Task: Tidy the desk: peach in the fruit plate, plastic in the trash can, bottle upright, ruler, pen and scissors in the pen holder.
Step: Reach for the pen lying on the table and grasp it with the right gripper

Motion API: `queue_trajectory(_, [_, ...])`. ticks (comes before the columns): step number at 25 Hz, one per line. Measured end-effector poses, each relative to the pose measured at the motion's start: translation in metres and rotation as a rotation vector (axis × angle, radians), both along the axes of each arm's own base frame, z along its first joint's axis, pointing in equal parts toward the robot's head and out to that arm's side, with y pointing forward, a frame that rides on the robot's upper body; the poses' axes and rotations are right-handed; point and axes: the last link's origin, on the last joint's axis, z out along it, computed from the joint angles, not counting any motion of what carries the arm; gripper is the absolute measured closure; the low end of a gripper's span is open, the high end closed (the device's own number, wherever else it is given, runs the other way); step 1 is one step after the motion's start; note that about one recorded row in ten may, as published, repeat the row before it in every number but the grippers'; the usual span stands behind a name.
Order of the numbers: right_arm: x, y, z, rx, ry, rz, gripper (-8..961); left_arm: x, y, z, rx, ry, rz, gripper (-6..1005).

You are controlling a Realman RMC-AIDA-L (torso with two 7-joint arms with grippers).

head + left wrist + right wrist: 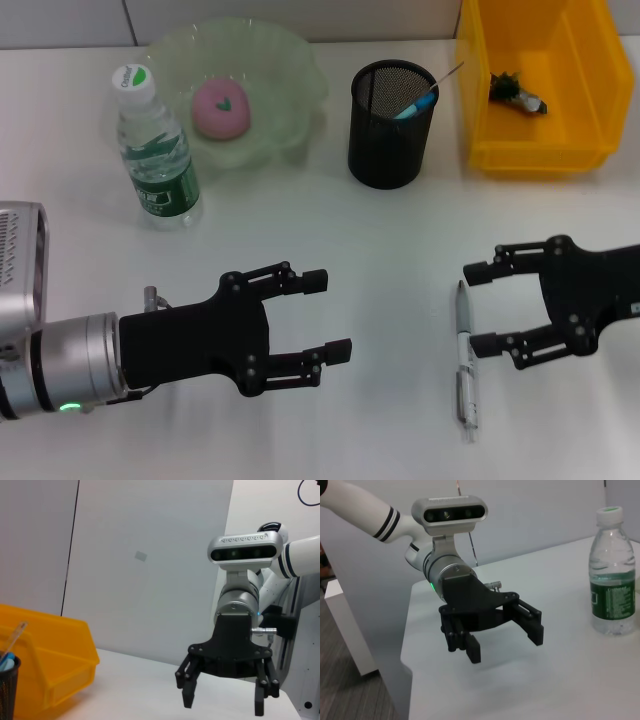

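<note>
A silver pen (466,365) lies on the white table at the front right. My right gripper (475,308) is open, its fingertips on either side of the pen's far end; whether it touches the pen I cannot tell. It also shows in the left wrist view (223,703). My left gripper (330,315) is open and empty over the front middle; it also shows in the right wrist view (504,646). The pink peach (220,107) lies in the green glass plate (290,60). The water bottle (155,150) stands upright. The black mesh pen holder (385,150) holds a blue-tipped item (415,105) and a thin clear strip.
A yellow bin (540,155) at the back right holds a dark crumpled piece (515,92). The bin (55,670) and the holder (7,690) show in the left wrist view, the bottle (612,575) in the right wrist view.
</note>
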Motion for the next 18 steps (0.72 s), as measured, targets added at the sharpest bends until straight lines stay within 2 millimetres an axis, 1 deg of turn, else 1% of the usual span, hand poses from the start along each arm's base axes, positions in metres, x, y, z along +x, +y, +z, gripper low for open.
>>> queue_trajectory(1, [-0.005,0.005,0.002,-0.008,-0.001,0.009,144,0.001,0.000,0.000,-0.004,-0.002,0.004,214])
queue_trajectory(3, [-0.007,0.006,0.003,-0.011,-0.001,0.014,144,0.001,0.000,-0.001,-0.008,-0.003,0.005,214])
queue_trajectory(5, [-0.012,0.009,0.004,-0.013,-0.002,0.032,144,0.002,0.001,-0.001,-0.005,-0.001,-0.002,214])
queue_trajectory(6, [-0.017,0.014,0.003,-0.018,-0.017,0.054,144,0.002,0.001,-0.001,-0.005,-0.001,-0.002,214])
queue_trajectory(7, [-0.017,0.014,0.003,-0.018,-0.017,0.054,144,0.002,0.001,-0.001,-0.006,0.005,-0.010,214])
queue_trajectory(11, [-0.028,0.024,0.001,-0.054,-0.084,0.114,144,0.001,0.001,-0.001,-0.013,0.019,-0.024,214])
queue_trajectory(13, [-0.031,0.026,0.001,-0.062,-0.102,0.130,144,0.001,0.001,-0.001,-0.015,0.021,-0.026,214])
queue_trajectory(17, [-0.044,0.028,0.004,-0.107,-0.182,0.226,144,0.003,0.003,-0.002,-0.023,0.025,-0.028,214])
queue_trajectory(18, [-0.044,0.028,0.004,-0.107,-0.182,0.226,144,0.003,0.003,-0.002,-0.024,0.026,-0.020,214])
